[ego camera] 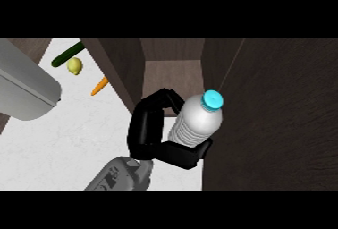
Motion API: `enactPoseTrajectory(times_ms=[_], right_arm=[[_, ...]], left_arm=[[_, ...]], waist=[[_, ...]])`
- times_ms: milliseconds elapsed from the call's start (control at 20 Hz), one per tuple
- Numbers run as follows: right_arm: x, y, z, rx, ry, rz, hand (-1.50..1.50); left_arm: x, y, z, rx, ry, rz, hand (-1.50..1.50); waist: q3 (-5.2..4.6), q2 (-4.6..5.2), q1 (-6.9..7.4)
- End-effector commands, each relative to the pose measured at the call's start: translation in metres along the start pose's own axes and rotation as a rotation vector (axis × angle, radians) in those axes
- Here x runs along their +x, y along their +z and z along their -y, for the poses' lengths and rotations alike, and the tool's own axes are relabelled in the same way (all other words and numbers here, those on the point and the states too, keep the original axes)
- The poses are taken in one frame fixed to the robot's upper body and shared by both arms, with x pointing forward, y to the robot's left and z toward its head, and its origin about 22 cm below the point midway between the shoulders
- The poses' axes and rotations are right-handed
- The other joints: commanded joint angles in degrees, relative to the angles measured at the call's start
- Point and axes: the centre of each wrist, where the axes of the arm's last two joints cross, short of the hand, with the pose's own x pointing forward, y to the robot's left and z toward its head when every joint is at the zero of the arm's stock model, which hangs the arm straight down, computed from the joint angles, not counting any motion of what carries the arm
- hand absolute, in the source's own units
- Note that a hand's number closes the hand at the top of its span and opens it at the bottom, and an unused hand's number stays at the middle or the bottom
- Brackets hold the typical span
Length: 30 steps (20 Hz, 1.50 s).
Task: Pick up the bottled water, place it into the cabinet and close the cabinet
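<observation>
Gripping bottled water (195, 123): hand (148, 134) fingers (160, 99) curled round ribbed body, cyan cap up, beside open cabinet (173, 74).

A white, ribbed plastic water bottle (195, 121) with a bright cyan cap (213, 99) sat within the curled fingers of a glossy black hand (153, 134) on a grey forearm (122, 176). Beyond the fingertips stood a dark brown wood-grained cabinet (277, 112); to their left lay a white marbled counter (59, 147), a yellow lemon (74, 65), an orange carrot (99, 86) and a dark green cucumber (68, 55).
</observation>
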Motion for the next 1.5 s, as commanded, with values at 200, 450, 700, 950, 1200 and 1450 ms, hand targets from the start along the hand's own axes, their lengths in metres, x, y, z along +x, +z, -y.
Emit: enactPoseTrajectory(times_ms=[200, 450, 700, 950, 1200, 1450], right_arm=[[0.035, -0.016, -0.006, -0.008, 0.01, 0.066, -1.5], [0.019, -0.011, 0.016, -0.009, 0.033, 0.071, -1.5], [0.028, -0.016, 0.009, -0.013, 0.016, 0.063, -1.5], [0.031, -0.011, 0.005, 0.015, 0.02, 0.058, -1.5], [0.028, -0.002, 0.012, 0.021, 0.005, 0.063, -1.5], [0.016, -0.011, 0.012, 0.02, -0.016, 0.06, -1.5]], left_arm=[[0.02, -0.053, 0.031, 0.056, -0.061, 0.014, 1.5], [0.004, -0.053, 0.038, 0.098, -0.152, 0.025, 1.5], [-0.011, -0.07, 0.036, 0.099, -0.223, 0.005, 1.5], [-0.022, -0.095, 0.017, 0.132, -0.27, -0.024, 1.5], [-0.037, -0.106, 0.003, 0.172, -0.329, -0.058, 1.5], [-0.04, -0.118, -0.016, 0.227, -0.265, -0.044, 1.5]], waist=[[-0.04, 0.26, -0.04], [0.0, 0.13, -0.07], [-0.03, 0.4, -0.84], [-0.04, 0.35, -0.97], [-0.03, 0.4, -2.03], [-0.05, 0.6, -1.11]])
